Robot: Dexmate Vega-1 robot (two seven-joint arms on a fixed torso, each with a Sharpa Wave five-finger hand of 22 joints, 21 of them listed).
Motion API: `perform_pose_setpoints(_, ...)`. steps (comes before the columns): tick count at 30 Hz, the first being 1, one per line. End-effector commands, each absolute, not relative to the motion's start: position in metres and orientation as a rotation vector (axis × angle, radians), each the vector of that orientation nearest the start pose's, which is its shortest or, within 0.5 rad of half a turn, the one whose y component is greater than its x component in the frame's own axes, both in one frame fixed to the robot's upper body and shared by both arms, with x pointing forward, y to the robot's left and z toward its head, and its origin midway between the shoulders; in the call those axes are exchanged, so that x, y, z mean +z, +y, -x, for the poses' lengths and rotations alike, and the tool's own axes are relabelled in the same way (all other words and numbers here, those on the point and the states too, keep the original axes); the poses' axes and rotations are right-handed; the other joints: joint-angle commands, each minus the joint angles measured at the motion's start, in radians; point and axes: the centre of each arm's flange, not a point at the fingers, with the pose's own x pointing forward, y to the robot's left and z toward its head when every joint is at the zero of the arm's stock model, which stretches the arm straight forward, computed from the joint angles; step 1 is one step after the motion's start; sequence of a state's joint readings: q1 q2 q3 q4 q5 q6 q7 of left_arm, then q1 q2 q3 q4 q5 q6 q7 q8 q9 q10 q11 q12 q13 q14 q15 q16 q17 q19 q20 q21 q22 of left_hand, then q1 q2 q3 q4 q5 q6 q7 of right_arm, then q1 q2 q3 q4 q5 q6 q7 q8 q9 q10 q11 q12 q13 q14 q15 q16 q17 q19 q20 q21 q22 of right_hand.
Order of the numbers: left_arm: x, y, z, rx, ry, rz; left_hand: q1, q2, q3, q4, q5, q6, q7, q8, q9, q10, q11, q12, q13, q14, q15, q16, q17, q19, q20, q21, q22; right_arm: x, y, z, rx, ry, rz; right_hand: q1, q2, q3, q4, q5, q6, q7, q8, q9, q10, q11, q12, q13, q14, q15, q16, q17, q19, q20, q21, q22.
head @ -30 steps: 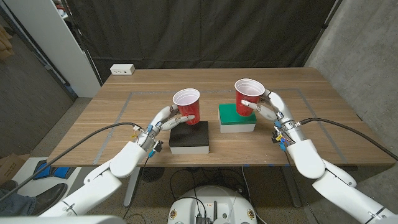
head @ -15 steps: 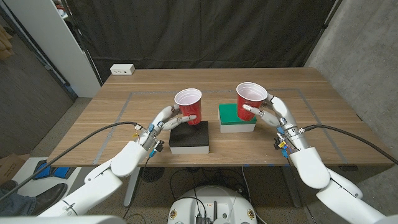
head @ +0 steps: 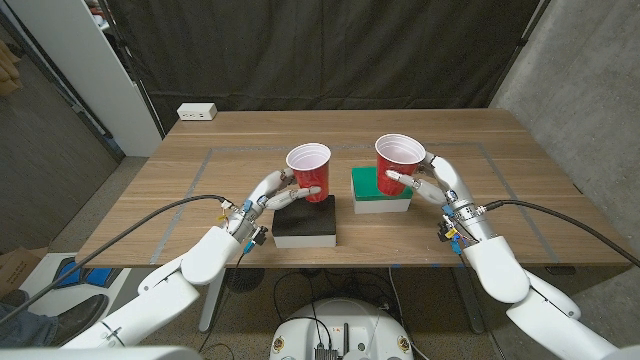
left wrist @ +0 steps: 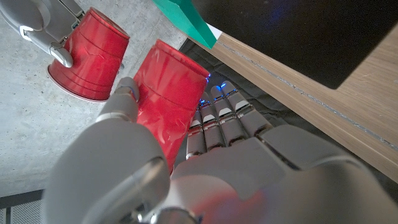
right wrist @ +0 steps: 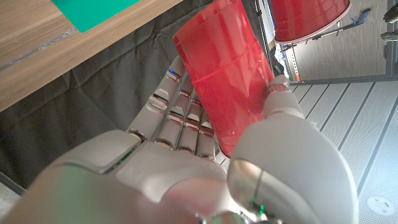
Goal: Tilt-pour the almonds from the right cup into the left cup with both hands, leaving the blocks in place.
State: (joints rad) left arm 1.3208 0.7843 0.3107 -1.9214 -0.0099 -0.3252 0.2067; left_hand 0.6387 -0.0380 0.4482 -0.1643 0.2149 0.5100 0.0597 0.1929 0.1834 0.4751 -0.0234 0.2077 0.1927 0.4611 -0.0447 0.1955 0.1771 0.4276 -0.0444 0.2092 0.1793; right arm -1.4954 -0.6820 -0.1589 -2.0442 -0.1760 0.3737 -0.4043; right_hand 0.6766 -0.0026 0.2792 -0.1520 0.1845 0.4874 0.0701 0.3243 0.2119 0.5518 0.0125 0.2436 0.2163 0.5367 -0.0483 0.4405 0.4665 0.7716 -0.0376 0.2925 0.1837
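Almonds can't be made out from where I stand; the right cup (head: 397, 162) shows only a pale inside, so whether they are in there I cannot tell. Nearest to me, the left hand (head: 272, 190) wraps its fingers (left wrist: 225, 118) round the lower wall of the left cup (head: 308, 172), and the right hand (head: 436, 181) grips the right cup the same way, thumb on one side and fingers (right wrist: 176, 112) on the other. Both cups are upright and look lifted off their blocks. The black block (head: 306, 221) lies at about 6 o'clock from the left cup, and the green block (head: 379, 190) sits below the right cup, partly behind it. The two blocks lie side by side on the worktop (head: 500, 150), with a narrow gap between them. At about 10 o'clock on the far worktop sits a small white box (head: 197, 112).

My reading is that the lift is done and the pour has not begun. Next, the right cup's rim wants bringing over the left cup's mouth, at roughly 9 o'clock from it, then a slow tilt while the left hand holds steady.
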Motion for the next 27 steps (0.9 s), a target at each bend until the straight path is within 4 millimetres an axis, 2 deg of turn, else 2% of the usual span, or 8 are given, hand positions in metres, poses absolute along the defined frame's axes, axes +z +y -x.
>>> perform_pose_setpoints(1, -0.080, 0.207, -0.482, -0.321, -0.818, -0.643, 0.008, 0.006, -0.004, 0.000, 0.004, 0.012, -0.002, 0.003, 0.004, 0.008, 0.000, 0.002, 0.004, 0.010, -0.045, 0.001, 0.002, 0.010, -0.042, 0.000, 0.002, -0.070, -0.227, -0.443, 0.095, -0.985, 0.622, 0.012, 0.001, -0.002, 0.003, 0.000, 0.013, 0.000, -0.001, 0.001, 0.005, 0.004, 0.000, 0.003, 0.002, -0.006, 0.007, 0.005, 0.010, 0.001, 0.000, 0.003)
perform_pose_setpoints(27, -0.073, 0.191, -0.476, -0.299, -0.799, -0.748, 0.011, 0.008, 0.000, -0.002, 0.007, 0.029, 0.001, 0.006, 0.004, 0.028, 0.000, 0.007, 0.004, 0.030, -0.046, 0.003, 0.000, 0.012, -0.040, 0.000, 0.002, -0.058, -0.217, -0.439, 0.087, -1.012, 0.744, 0.014, 0.002, -0.007, 0.004, -0.001, 0.026, -0.002, 0.001, 0.001, 0.014, 0.002, -0.002, 0.005, 0.011, -0.007, 0.013, 0.014, 0.019, 0.001, 0.002, 0.004)
